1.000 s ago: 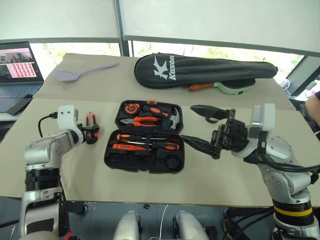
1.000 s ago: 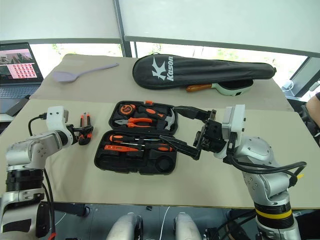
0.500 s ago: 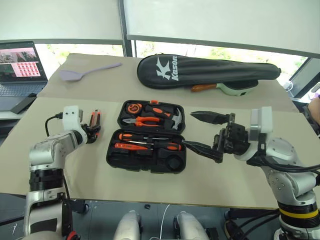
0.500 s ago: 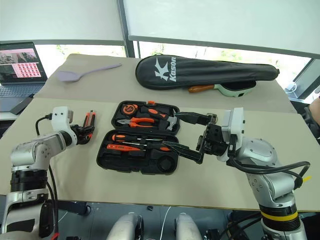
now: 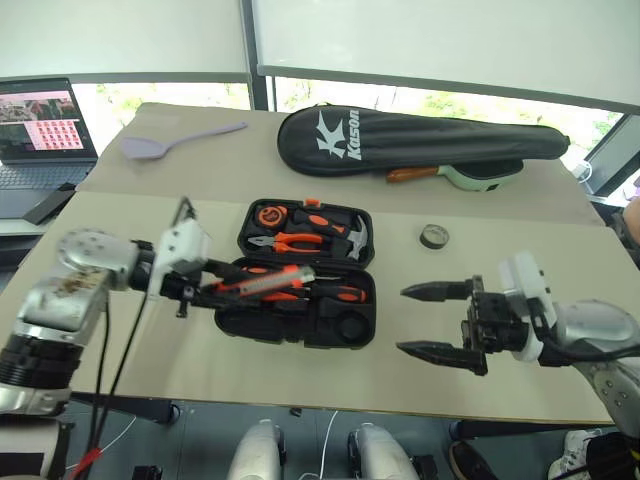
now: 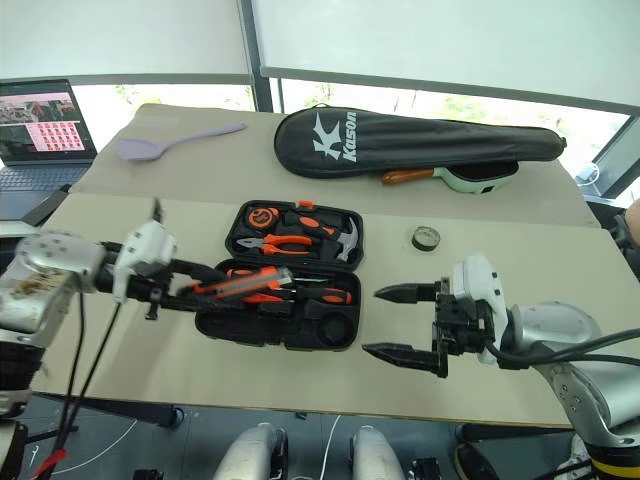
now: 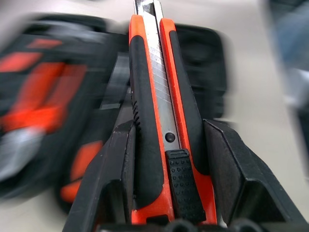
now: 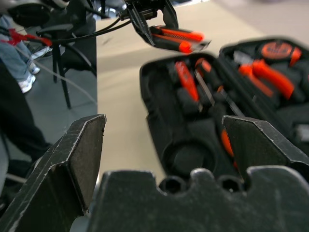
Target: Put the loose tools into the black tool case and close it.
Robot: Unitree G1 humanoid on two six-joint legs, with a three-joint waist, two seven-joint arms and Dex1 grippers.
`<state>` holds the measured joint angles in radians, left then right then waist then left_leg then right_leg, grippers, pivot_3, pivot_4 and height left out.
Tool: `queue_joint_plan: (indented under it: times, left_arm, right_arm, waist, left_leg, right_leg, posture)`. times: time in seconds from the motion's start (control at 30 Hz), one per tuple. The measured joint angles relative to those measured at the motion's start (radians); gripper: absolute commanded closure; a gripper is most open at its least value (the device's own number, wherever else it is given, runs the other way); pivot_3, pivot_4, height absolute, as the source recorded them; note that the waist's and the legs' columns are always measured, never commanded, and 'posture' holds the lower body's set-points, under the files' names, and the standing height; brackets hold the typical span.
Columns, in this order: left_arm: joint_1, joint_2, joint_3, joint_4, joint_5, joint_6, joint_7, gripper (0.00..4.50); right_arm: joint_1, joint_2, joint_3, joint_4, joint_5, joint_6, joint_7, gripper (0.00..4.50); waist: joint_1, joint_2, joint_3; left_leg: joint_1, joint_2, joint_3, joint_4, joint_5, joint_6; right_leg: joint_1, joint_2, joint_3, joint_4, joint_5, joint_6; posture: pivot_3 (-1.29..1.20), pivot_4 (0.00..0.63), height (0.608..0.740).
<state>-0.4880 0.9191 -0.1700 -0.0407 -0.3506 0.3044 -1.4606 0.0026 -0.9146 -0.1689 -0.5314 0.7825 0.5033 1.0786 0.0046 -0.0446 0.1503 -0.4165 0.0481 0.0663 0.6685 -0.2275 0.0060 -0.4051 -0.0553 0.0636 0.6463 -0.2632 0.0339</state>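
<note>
1. Left wrist view shows the left pincer (image 7: 169, 188) clamped on the orange-black utility knife (image 7: 159, 111), its two black fingers (image 7: 120, 169) pressed to the handle's sides with the blade end pointing away from the wrist.

2. A second ago that pincer was out on the tabletop (image 5: 150, 350) left of the black tool case (image 5: 300, 325), with the knife lying there between its fingers. Now the knife is lifted clear and carried over the case's front half, above the row of screwdrivers (image 5: 320, 292).

3. The right pincer (image 5: 437, 320) has drawn back from the case's right edge to open tabletop; its fingers stand wide apart and hold nothing.

4. With that arm out of the way, a small dark tape roll (image 5: 433, 236) shows on the tabletop to the right of the case, well apart from it.

5. The case lies open and flat: pliers and hammer in the far half, the screwdrivers and a round empty recess (image 5: 348, 326) in the near half.

6. Judgement: the knife is picked and about to be seated. Which recess it belongs in is hard to read, since the moving arm is blurred; possibly the long slot near the front-left.

7. Left to do, by my reading: seat the knife, fetch the tape roll, fold the lid shut.
</note>
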Motion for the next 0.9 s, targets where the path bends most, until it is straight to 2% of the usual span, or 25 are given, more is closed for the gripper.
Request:
queue_joint_plan:
  times: [0.1, 0.33, 0.6, 0.77, 0.83, 0.87, 0.9]
  left_arm:
    - [-0.009, -0.014, -0.089, -0.010, 0.100, -0.017, 0.018, 2.84]
    - [-0.041, -0.037, -0.134, 0.016, 0.201, -0.088, 0.031, 2.84]
    - [-0.102, -0.060, -0.185, 0.085, 0.274, -0.195, -0.009, 2.84]
    - [-0.127, -0.061, -0.193, 0.116, 0.275, -0.192, -0.051, 2.84]
    - [-0.128, -0.062, -0.193, 0.119, 0.271, -0.174, -0.059, 1.82]
    - [-0.129, -0.065, -0.191, 0.119, 0.270, -0.164, -0.060, 1.58]
    - [-0.130, -0.065, -0.186, 0.121, 0.269, -0.155, -0.060, 1.12]
  right_arm:
    - [0.056, 0.022, -0.009, -0.001, -0.032, -0.034, 0.001, 0.00]
    - [0.168, 0.089, -0.058, -0.004, -0.076, -0.149, 0.026, 0.00]
    - [0.174, 0.104, -0.061, -0.004, -0.093, -0.191, 0.049, 0.00]
    - [0.118, 0.107, -0.036, 0.009, -0.096, -0.194, 0.063, 0.00]
    - [0.097, 0.112, -0.030, 0.013, -0.097, -0.194, 0.061, 0.00]
    - [0.090, 0.114, -0.027, 0.014, -0.097, -0.194, 0.060, 0.00]
    - [0.083, 0.118, -0.021, 0.016, -0.097, -0.194, 0.059, 0.00]
  waist:
    - [-0.002, 0.000, 0.000]
    - [0.000, 0.001, 0.000]
    - [0.000, 0.001, 0.000]
    - [-0.007, 0.001, 0.000]
    - [-0.007, 0.001, 0.000]
    - [-0.008, 0.001, 0.000]
    - [-0.008, 0.001, 0.000]
  left_leg:
    - [0.000, 0.000, -0.001, 0.000, 0.000, 0.000]
    - [0.001, 0.000, -0.001, 0.001, 0.000, 0.000]
    - [0.001, 0.000, -0.001, 0.002, 0.000, 0.000]
    - [0.001, 0.000, -0.001, 0.002, 0.000, 0.000]
    - [0.001, 0.000, -0.001, 0.002, 0.000, 0.000]
    - [0.001, 0.000, -0.001, 0.002, 0.000, 0.000]
    - [0.001, 0.000, -0.001, 0.002, 0.000, 0.000]
  right_leg:
    - [0.000, 0.001, 0.000, 0.000, 0.000, 0.000]
    - [0.001, 0.000, 0.001, 0.001, 0.000, 0.001]
    - [0.001, 0.001, 0.001, 0.001, 0.000, 0.001]
    - [0.001, 0.001, 0.001, 0.001, 0.000, 0.001]
    - [0.001, 0.001, 0.001, 0.001, 0.000, 0.001]
    - [0.001, 0.001, 0.001, 0.001, 0.000, 0.001]
    - [0.001, 0.001, 0.001, 0.001, 0.000, 0.001]
  posture:
    - [0.00, 0.150, 0.740]
    - [0.00, 0.150, 0.740]
    - [0.00, 0.150, 0.740]
    - [0.00, 0.150, 0.740]
    - [0.00, 0.150, 0.740]
    - [0.00, 0.150, 0.740]
    - [0.00, 0.150, 0.740]
